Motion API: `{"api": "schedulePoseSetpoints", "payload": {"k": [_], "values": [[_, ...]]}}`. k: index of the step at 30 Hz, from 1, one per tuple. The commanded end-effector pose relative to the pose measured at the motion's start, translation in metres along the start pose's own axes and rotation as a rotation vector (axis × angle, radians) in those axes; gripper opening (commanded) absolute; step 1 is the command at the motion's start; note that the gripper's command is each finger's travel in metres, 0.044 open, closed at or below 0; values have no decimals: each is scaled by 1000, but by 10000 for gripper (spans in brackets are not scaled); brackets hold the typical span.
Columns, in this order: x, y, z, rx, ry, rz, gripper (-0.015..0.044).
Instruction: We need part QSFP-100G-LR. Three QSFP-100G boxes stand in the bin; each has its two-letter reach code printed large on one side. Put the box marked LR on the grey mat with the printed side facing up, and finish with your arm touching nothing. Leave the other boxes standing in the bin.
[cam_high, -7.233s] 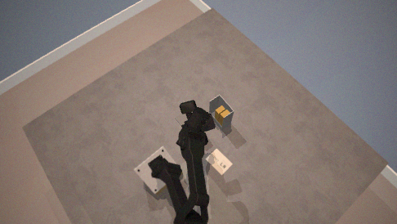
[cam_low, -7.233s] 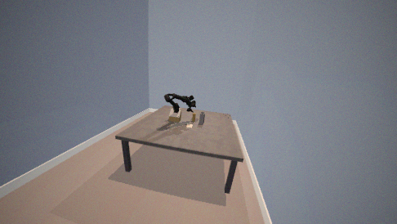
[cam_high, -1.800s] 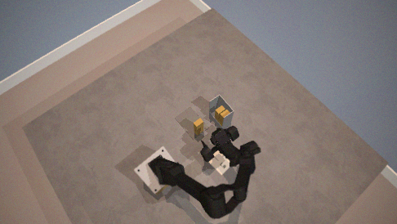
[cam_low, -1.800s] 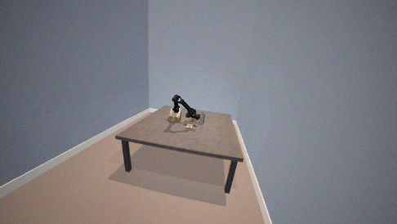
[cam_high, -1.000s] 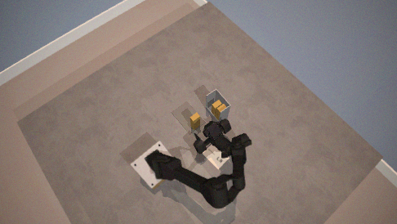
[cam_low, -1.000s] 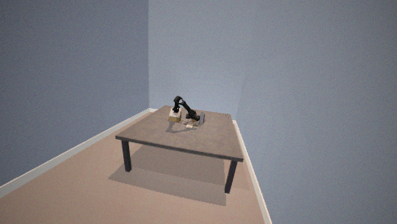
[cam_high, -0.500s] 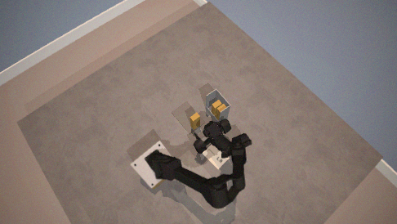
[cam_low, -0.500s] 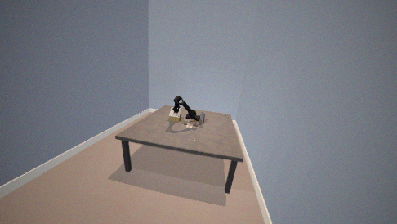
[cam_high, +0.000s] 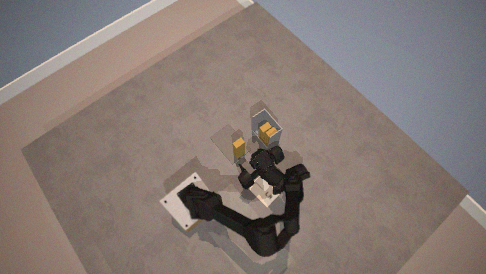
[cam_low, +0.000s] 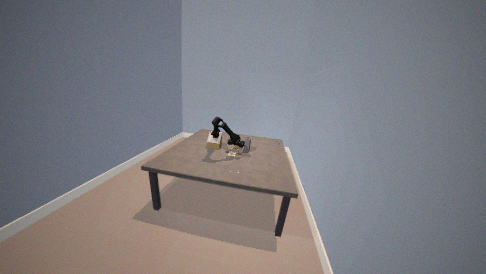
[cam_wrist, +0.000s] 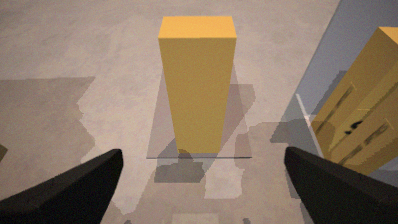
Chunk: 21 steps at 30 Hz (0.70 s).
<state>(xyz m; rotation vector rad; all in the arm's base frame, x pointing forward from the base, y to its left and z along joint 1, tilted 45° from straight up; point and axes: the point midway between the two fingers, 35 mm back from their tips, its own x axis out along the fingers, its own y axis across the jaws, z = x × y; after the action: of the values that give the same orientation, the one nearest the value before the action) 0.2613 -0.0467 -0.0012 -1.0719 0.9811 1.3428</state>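
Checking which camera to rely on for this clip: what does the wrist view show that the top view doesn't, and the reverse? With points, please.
Only wrist: dark marks on the sides of the yellow boxes in the bin (cam_wrist: 356, 126).

Only top: the jointed black arm (cam_high: 232, 215) and its white base plate (cam_high: 167, 201).

Both: the upright yellow box (cam_high: 239, 149) (cam_wrist: 200, 90) outside the grey open-topped bin (cam_high: 256, 125) (cam_wrist: 325, 60), and the open black gripper (cam_high: 259, 165) (cam_wrist: 204, 155).

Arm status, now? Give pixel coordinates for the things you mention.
Gripper (cam_high: 257, 165) (cam_wrist: 204, 155) open, nothing held. One yellow box (cam_high: 239, 148) (cam_wrist: 199, 90) upright on mat (cam_wrist: 241, 135), code unseen. Two boxes in bin (cam_high: 274, 120) (cam_wrist: 320, 60). Nothing visibly blocking.
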Motion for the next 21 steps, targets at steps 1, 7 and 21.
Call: {"api": "schedulePoseSetpoints", "payload": {"k": [1, 7, 21], "values": [[-8, -2, 2, 0, 4, -5, 440], [-17, -1, 5, -1, 4, -4, 440], [-38, 0, 12, -2, 6, -2, 440]]}}
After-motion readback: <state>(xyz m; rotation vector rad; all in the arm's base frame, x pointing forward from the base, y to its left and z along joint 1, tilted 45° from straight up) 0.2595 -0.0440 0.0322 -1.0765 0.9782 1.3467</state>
